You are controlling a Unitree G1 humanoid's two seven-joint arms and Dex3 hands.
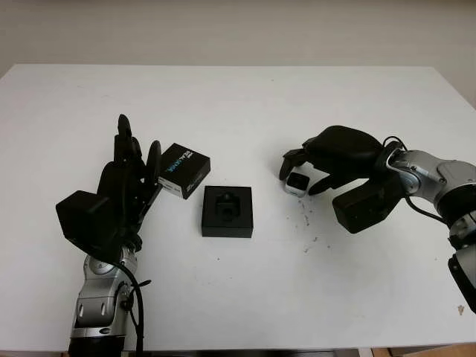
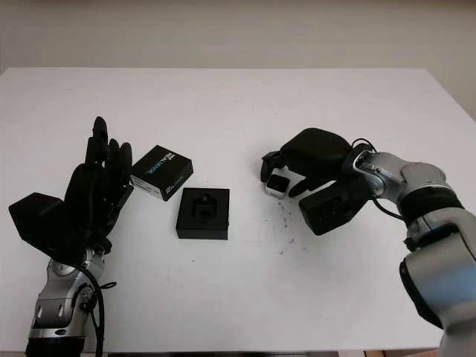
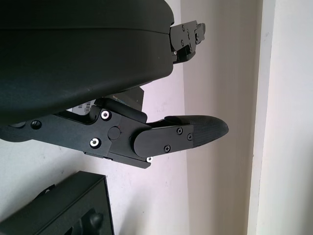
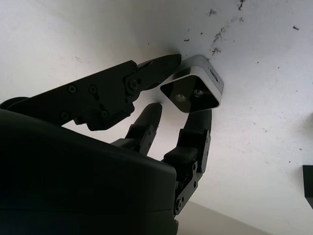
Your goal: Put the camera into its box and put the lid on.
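From the head, the left hand (image 1: pixel 126 186) was nearest, raised at the table's left side with nothing in it, open, just beside the lid (image 1: pixel 184 170). That lid, black with a white label, lay tilted on the white table (image 1: pixel 238 104). Next to it, toward the middle, sat the open black box (image 1: pixel 227 211) with its moulded recess facing up. To the right, well apart from the box, the right hand (image 1: pixel 309 175) reached in from the side, fingers closing round the small silver-edged camera (image 1: pixel 297 183), which stayed down at the tabletop. Dark specks dotted the surface nearby.

At the left wrist, the hand's shell loomed close, one finger (image 3: pixel 195 133) stretched out straight and touching nothing; a corner of the box (image 3: pixel 63 208) and a strip of the lid (image 3: pixel 128 99) peeked past it.

At the right wrist, the fingers (image 4: pixel 146 73) stood on either side of the camera (image 4: pixel 193 91), not yet gripping it, its dark glossy face with two lenses turned outward.
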